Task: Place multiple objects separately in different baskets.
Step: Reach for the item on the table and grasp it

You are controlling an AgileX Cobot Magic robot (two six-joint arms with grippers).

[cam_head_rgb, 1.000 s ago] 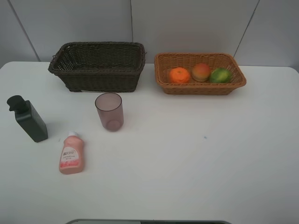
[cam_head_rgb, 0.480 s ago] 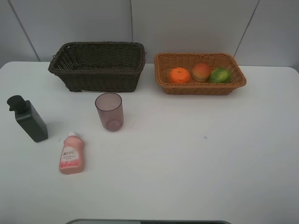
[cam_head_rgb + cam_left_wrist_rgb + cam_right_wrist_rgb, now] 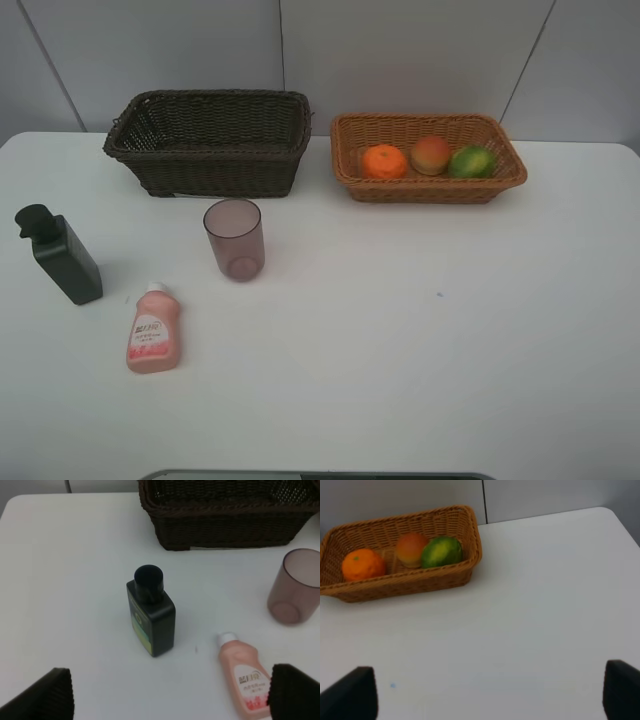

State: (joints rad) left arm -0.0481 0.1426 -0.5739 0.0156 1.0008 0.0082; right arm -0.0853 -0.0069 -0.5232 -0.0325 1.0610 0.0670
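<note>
The orange (image 3: 384,161), the peach-like fruit (image 3: 431,154) and the green mango (image 3: 471,161) lie in the orange-tan basket (image 3: 430,187) at the back right. The dark brown basket (image 3: 210,160) at the back left looks empty. On the table's left stand the dark bottle (image 3: 62,255) and the mauve tumbler (image 3: 235,238), and the pink bottle (image 3: 153,330) lies flat. No gripper shows in the high view. My left gripper (image 3: 167,700) is open, short of the dark bottle (image 3: 152,615). My right gripper (image 3: 485,695) is open over bare table, well short of the orange-tan basket (image 3: 410,580).
The white table (image 3: 420,340) runs wide to the right and front of the items. A grey wall stands close behind both baskets. The dark basket (image 3: 225,525) and tumbler (image 3: 295,587) lie beyond the left gripper.
</note>
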